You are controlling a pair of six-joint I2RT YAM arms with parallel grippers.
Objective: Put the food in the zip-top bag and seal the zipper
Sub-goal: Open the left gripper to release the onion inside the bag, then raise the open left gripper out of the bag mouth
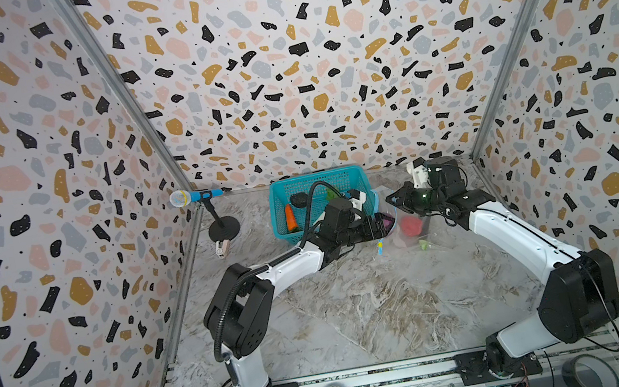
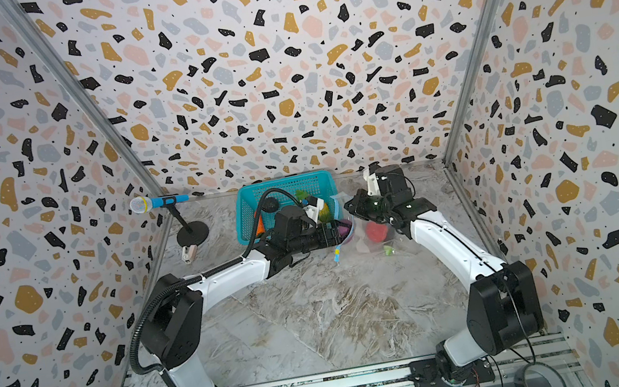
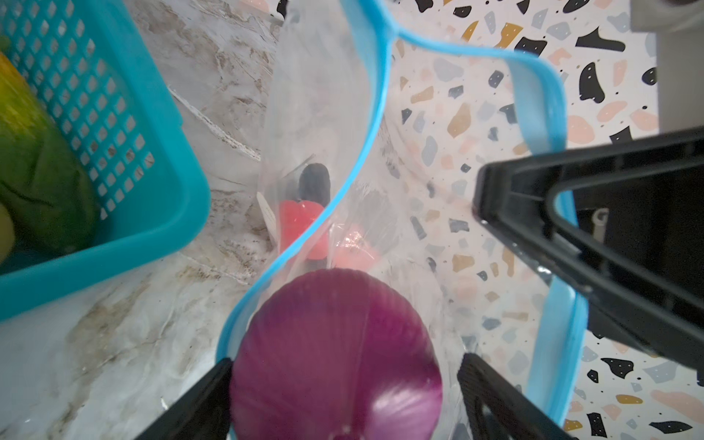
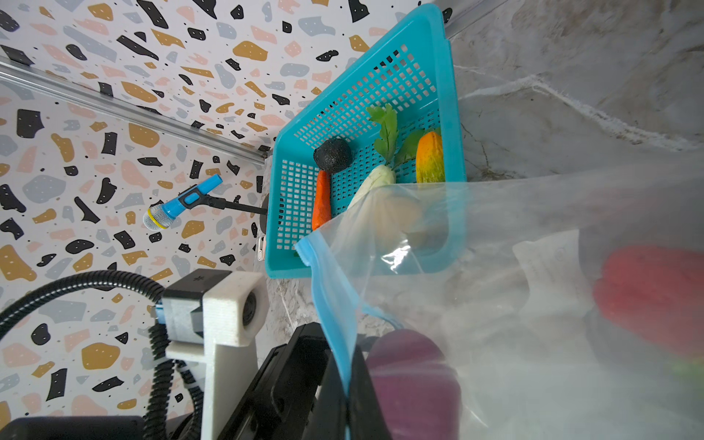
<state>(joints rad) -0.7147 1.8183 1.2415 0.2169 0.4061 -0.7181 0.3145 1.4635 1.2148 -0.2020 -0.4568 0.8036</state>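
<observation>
Your left gripper (image 3: 344,362) sits at the mouth of the zip-top bag (image 4: 495,213). Its fingers (image 3: 198,404) are apart with the purple onion (image 3: 335,343) between them, and a gap shows on one side. Your right gripper (image 1: 393,200) is clamped on the zipper (image 3: 375,125), and the mouth gapes open. The bag is held up just right of the teal basket (image 1: 277,208), upper centre in both top views. The red pepper (image 4: 655,293) is already inside the bag. The carrot (image 4: 322,202), white radish (image 4: 371,183) and a dark round piece (image 4: 332,154) lie in the basket.
</observation>
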